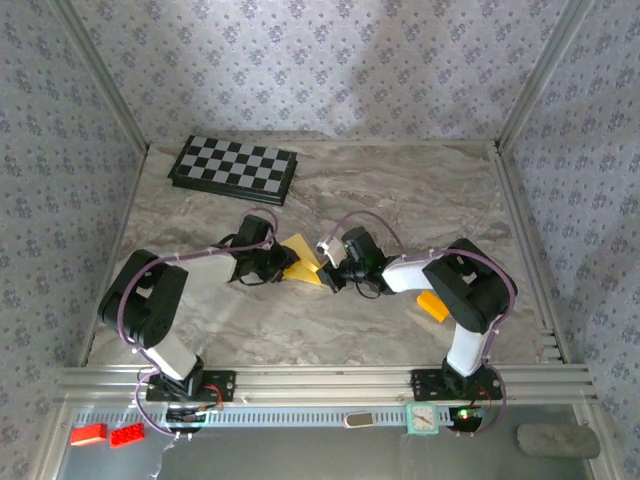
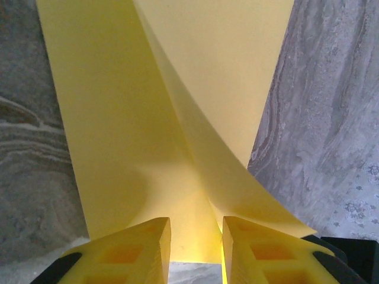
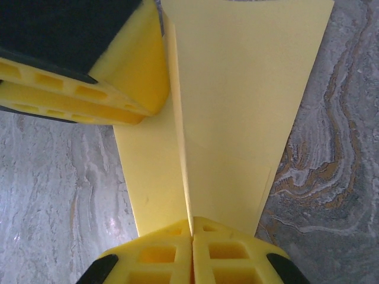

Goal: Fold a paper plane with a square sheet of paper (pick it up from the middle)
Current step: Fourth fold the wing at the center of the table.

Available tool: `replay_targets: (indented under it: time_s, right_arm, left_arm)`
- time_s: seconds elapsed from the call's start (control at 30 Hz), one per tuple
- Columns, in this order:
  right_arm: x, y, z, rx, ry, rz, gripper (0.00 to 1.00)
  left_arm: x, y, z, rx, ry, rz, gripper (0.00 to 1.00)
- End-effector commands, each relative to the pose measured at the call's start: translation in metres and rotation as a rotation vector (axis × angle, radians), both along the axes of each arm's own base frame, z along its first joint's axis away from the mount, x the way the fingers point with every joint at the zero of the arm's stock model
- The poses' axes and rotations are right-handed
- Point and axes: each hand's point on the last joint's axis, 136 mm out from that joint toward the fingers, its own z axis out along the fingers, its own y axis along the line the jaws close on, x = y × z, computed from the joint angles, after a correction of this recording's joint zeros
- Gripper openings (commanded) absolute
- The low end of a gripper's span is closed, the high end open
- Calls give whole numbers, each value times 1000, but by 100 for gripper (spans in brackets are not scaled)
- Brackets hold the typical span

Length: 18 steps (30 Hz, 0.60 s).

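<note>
— Where do we find the sheet of paper [image 1: 303, 262]?
— Mid-bench [image 1: 400, 190], folded. Our right fingers [image 3: 160, 251] are pressed together, pinching its crease; our left fingers [image 2: 136, 248] stand slightly apart around a raised flap

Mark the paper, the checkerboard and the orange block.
paper [image 1: 302, 264]: top view, middle of the part showing.
checkerboard [image 1: 235, 168]: top view, centre squares.
orange block [image 1: 433, 306]: top view, its top face.
</note>
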Motion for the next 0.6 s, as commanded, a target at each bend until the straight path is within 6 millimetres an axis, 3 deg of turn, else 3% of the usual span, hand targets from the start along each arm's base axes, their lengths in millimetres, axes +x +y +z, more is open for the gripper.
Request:
replay_targets:
  time_s: [0.0, 0.57]
  right_arm:
    - [0, 0, -4, 0, 44, -3, 10]
    - [-1, -6, -5, -29, 95, -36, 21]
  left_arm:
    - [6, -8, 4, -2, -25, -30, 30]
    - [-5, 1, -20, 71, 65, -31, 36]
